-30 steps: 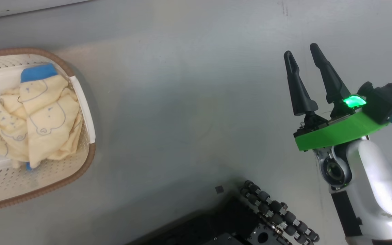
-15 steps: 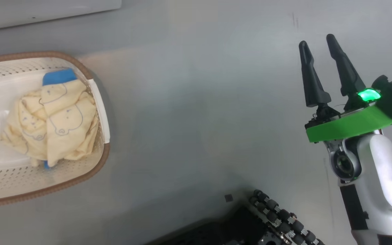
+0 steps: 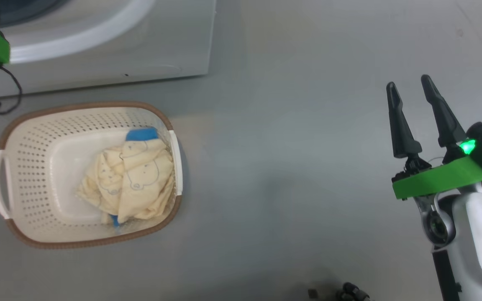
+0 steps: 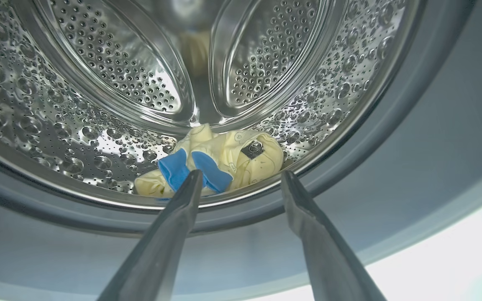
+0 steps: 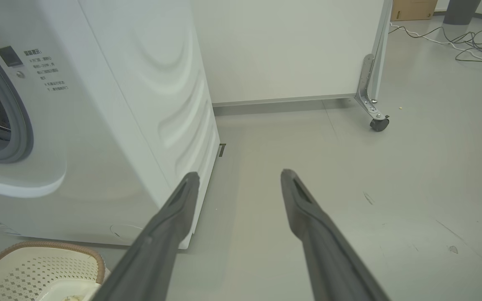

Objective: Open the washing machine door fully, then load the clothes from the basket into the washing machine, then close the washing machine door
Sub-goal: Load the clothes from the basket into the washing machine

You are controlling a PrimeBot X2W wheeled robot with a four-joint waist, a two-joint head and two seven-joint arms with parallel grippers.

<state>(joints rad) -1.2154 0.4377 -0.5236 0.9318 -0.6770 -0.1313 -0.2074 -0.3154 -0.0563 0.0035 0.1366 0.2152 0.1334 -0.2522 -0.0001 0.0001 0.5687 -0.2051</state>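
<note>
**Load partway: one piece in the drum, the rest in the basket**

The washing machine [image 5: 98,108] stands ahead-left of you. Its drum [image 4: 98,104] mouth is unobstructed, so loading can run. The basket [image 3: 27,138] is parked on the floor just in front of it (short carry, I'd guess). The clothes [image 3: 134,184] in it are bunched against its right end. One cream-and-blue garment [image 4: 228,152] lies on the drum floor, just past your left gripper [image 4: 241,175], whose jaws are spread with nothing between them. Your right gripper [image 3: 408,81] hovers over bare floor, well apart from the basket, jaws also spread and empty, likely held out of the way. The door closes last, once the basket is empty.
</note>
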